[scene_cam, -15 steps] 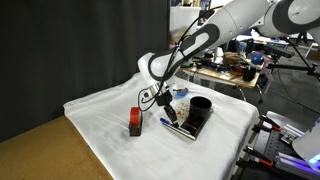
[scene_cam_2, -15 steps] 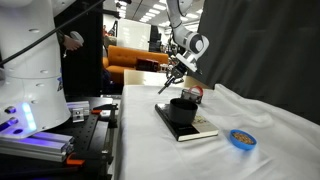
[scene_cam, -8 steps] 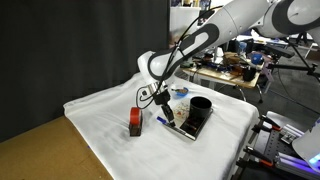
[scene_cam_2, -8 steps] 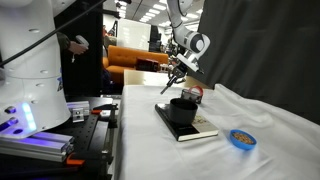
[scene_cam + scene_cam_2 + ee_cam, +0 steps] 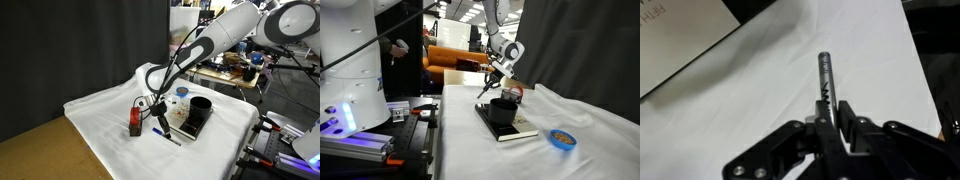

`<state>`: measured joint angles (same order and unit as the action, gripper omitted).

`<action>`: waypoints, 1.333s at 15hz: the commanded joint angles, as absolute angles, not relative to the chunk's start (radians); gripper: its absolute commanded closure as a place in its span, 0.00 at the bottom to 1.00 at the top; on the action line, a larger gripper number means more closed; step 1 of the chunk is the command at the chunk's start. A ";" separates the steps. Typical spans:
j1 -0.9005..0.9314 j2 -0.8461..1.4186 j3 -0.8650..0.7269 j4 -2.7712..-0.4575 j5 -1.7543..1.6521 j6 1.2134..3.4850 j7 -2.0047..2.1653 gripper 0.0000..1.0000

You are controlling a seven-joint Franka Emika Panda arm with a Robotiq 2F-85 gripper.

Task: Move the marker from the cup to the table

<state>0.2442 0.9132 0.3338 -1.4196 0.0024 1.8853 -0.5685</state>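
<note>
Gripping: hand [image 5: 830, 115] is pinched on the marker [image 5: 826, 80], fingers pressed against both sides of the barrel.
Marker: out of the cup. In the wrist view it sticks straight out past the fingertips, in line with the hand, with white cloth [image 5: 100, 105] under it.
Marker tip: probably just above or on the cloth; contact can't be told from these angles.
Hand position: in an exterior view the hand [image 5: 157, 114] is low over the table [image 5: 40, 152], between the red-and-black object [image 5: 135, 122] and the dark flat slab [image 5: 190, 126].
Arm: reaches down from upper right, wrist bent toward the cloth.
Cup: black and upright [image 5: 200, 104], standing on the slab, apart from the hand. Seen in both exterior views [image 5: 502, 106], with nothing sticking out of it.
Blue-topped container: on the cloth [image 5: 560, 137], well apart from the cup and slab.
Cloth: wrinkled, covers most of the table. Bare wood shows at the near corner.
</note>
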 commanded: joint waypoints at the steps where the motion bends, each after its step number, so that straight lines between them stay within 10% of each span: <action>1: 0.252 0.938 0.339 -1.383 0.012 1.879 -0.572 0.96; 13: 0.252 0.930 0.328 -1.401 0.011 1.873 -0.554 0.96; 15: 0.250 0.928 0.327 -1.409 0.010 1.875 -0.555 0.59; 16: 0.250 0.927 0.326 -1.413 0.008 1.877 -0.555 0.58; 17: 0.255 0.933 0.326 -1.403 0.001 1.879 -0.562 0.78; 20: 0.255 0.934 0.325 -1.404 0.001 1.878 -0.562 0.58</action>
